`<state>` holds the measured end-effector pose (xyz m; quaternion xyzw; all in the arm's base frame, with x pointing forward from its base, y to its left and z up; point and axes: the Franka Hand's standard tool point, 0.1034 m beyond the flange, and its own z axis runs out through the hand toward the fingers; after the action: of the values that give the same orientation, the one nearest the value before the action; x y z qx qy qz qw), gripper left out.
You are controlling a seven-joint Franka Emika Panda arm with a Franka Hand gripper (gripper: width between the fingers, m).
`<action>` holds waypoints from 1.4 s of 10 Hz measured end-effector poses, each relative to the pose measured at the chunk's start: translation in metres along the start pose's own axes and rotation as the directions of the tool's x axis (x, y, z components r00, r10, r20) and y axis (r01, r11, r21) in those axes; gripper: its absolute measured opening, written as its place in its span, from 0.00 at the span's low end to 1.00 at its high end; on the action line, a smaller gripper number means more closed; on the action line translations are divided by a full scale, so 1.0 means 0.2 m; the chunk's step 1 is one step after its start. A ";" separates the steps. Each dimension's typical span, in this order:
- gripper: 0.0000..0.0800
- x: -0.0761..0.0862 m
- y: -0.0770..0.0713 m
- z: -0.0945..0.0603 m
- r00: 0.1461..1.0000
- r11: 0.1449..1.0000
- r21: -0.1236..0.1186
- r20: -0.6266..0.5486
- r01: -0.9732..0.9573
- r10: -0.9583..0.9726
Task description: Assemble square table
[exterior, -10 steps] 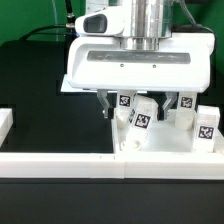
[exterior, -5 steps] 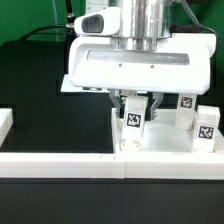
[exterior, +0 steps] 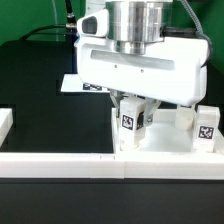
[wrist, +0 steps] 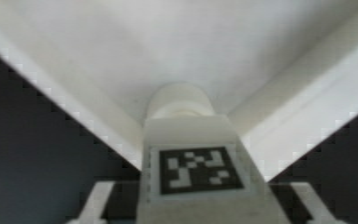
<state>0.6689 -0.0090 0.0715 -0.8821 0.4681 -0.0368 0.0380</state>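
My gripper (exterior: pixel 134 113) hangs over the white square tabletop (exterior: pixel 165 146) at the exterior view's right. It is shut on an upright white leg (exterior: pixel 129 120) with a black-and-white tag on its face. In the wrist view the same leg (wrist: pixel 197 150) fills the middle, with a finger (wrist: pixel 108 200) close on either side. The tabletop's white inner surface and raised rim (wrist: pixel 194 45) spread out behind it. A second tagged leg (exterior: pixel 207 126) stands on the tabletop at the far right of the exterior view. The arm's white hand hides part of the tabletop.
A long white border bar (exterior: pixel 60 164) runs along the front, with a shorter one (exterior: pixel 5 121) at the exterior view's left. The marker board (exterior: pixel 72 86) lies flat behind the hand on the black table.
The jaws have gone from wide open to shut on the tagged leg. The hand has since stayed nearly in place.
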 end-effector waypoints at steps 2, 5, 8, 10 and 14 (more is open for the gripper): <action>0.35 0.02 0.00 -0.01 0.940 0.943 -0.012 0.076 -0.331 0.331; 0.35 0.03 0.01 0.01 0.829 0.833 -0.019 0.085 -0.553 0.553; 0.58 0.00 0.01 0.01 0.931 0.933 -0.031 0.052 -0.359 0.361; 0.73 -0.05 -0.03 -0.01 0.999 1.000 -0.024 0.036 0.021 -0.020; 0.81 -0.03 -0.01 -0.01 0.957 0.957 -0.015 0.040 0.289 -0.288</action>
<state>0.6671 -0.0018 0.0739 -0.9418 0.3341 -0.0206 0.0317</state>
